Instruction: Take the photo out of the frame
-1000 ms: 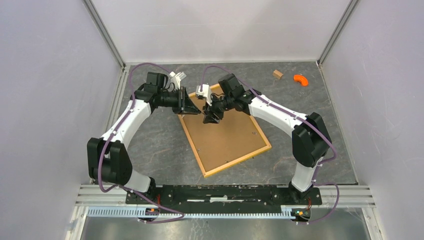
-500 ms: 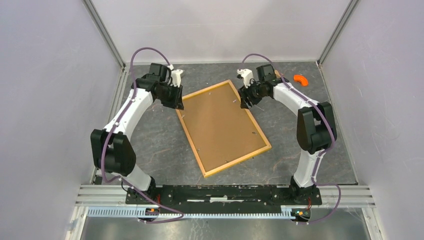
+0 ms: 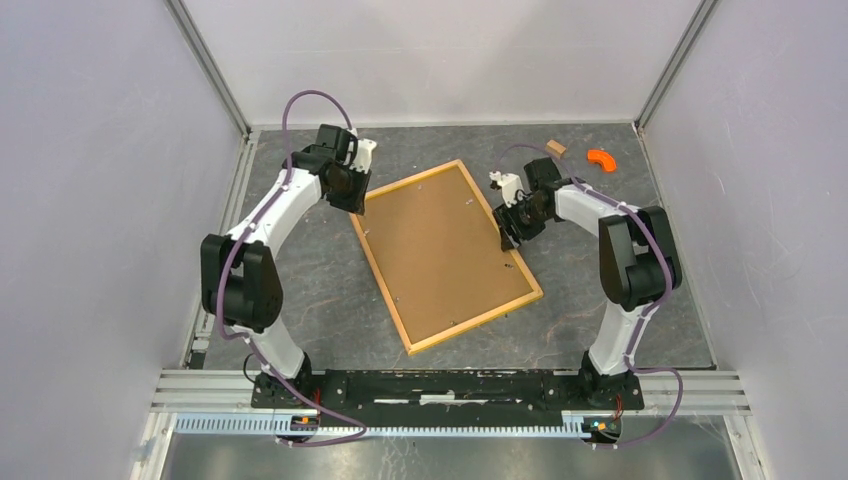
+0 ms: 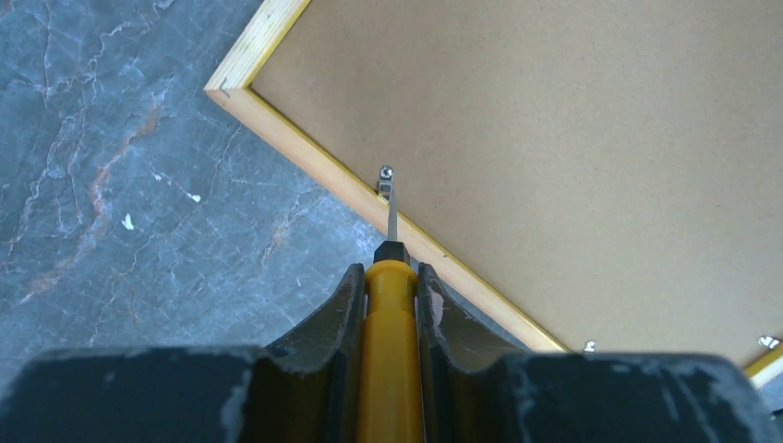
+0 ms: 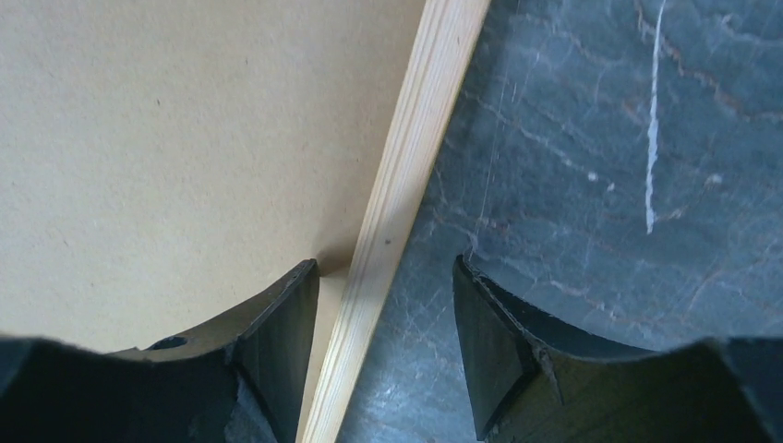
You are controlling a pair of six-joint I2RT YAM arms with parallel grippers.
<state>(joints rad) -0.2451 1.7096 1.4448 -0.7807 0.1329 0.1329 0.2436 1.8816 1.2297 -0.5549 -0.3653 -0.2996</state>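
Note:
The frame [image 3: 470,322] lies face down on the table, its brown backing board [image 3: 445,250] up and its light wood edge around it. The photo is hidden under the board. My left gripper [image 3: 352,195] is at the frame's far left corner, shut on a yellow-handled screwdriver [image 4: 391,351]. The screwdriver's metal tip touches a small clip [image 4: 386,175] on the frame's edge [image 4: 305,152]. My right gripper [image 3: 510,235] is open over the frame's right long edge [image 5: 425,120]: one finger is over the board [image 5: 185,138], the other over the table.
A small wooden block [image 3: 555,149] and an orange curved piece [image 3: 601,158] lie at the table's far right corner. More clips [image 4: 588,346] sit along the frame's edge. Enclosure walls stand on three sides, and a metal rail [image 3: 450,385] runs along the near edge.
Both arms swung apart from the frame's far end. The left went to the far left corner with the screwdriver. The right moved nearer along the right edge, its jaws wider.

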